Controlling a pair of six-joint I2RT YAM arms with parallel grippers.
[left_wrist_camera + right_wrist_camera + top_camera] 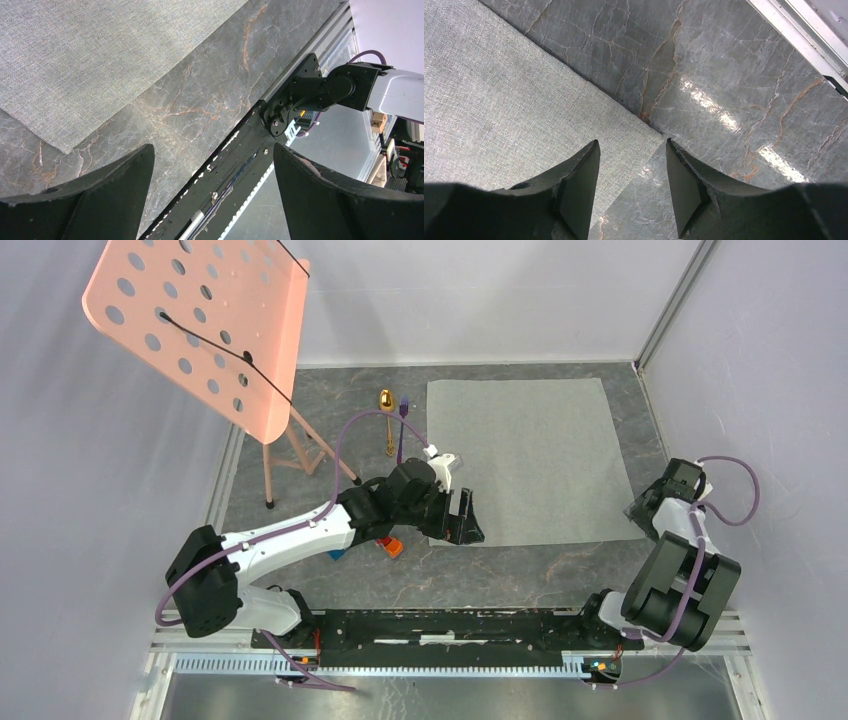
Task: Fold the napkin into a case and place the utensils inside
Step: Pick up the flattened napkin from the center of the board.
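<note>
The grey-green napkin (530, 455) lies flat and unfolded on the marble table. The gold spoon (386, 405) and the purple fork (402, 425) lie side by side just left of its far-left corner. My left gripper (464, 522) hovers at the napkin's near-left corner, jaws wide open and empty. In the left wrist view the napkin (75, 65) lies ahead to the left of the left gripper (212, 155). My right gripper (642, 508) is at the near-right corner. In its wrist view the right gripper (631, 146) stands open and empty over that corner of the napkin (499, 115).
A pink perforated stand (200, 325) on wooden legs rises at the far left. An orange block (393, 548) and a blue block (335, 554) lie under my left arm. The black base rail (450, 625) runs along the near edge. White walls close in on three sides.
</note>
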